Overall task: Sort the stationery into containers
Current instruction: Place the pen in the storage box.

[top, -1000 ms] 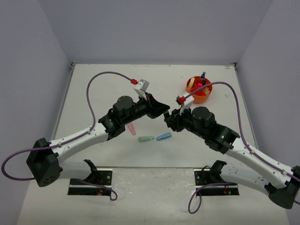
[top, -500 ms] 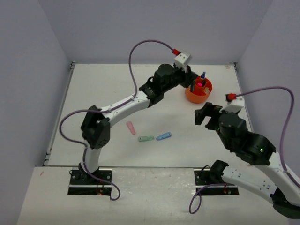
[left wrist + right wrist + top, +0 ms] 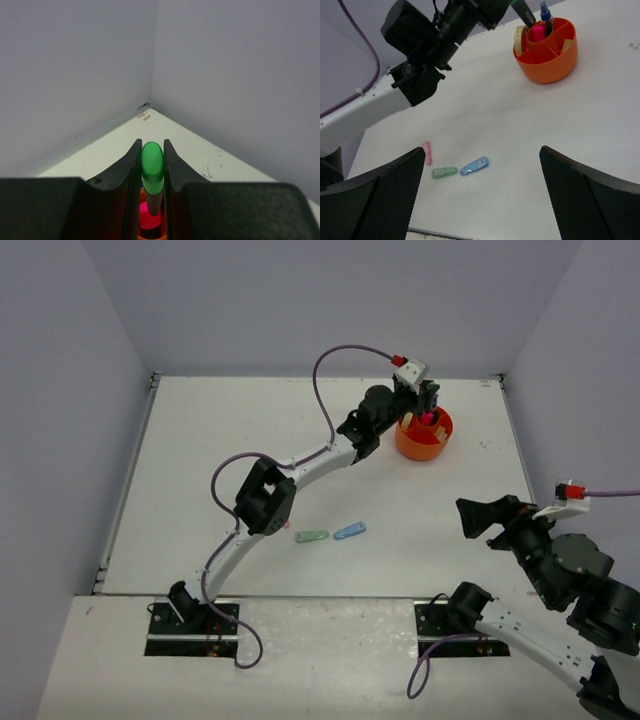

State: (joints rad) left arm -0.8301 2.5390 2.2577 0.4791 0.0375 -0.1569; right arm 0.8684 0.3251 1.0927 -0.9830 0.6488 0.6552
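We see the left gripper [image 3: 428, 400] out at the table's [image 3: 200, 440] 1 o'clock corner, clamped tight on a green highlighter [image 3: 152, 162] that hangs between its jaws, directly above the orange tub [image 3: 424, 447]. In the right wrist view the highlighter's lower end hovers above the tub at its 12 o'clock side, just beside a pink highlighter [image 3: 536, 34] and a blue highlighter [image 3: 546, 11]; a beige tape ring [image 3: 520, 40] leans at the tub's 9 o'clock. The right gripper [image 3: 472, 518] hangs at 5 o'clock of the tub, well apart, jaws spread wide on nothing. A pale green clip [image 3: 312, 536] and a blue clip [image 3: 349, 531] lie side by side at 7 o'clock of the tub, and a pink eraser [image 3: 426, 152] lies near them at 10 o'clock of the green one
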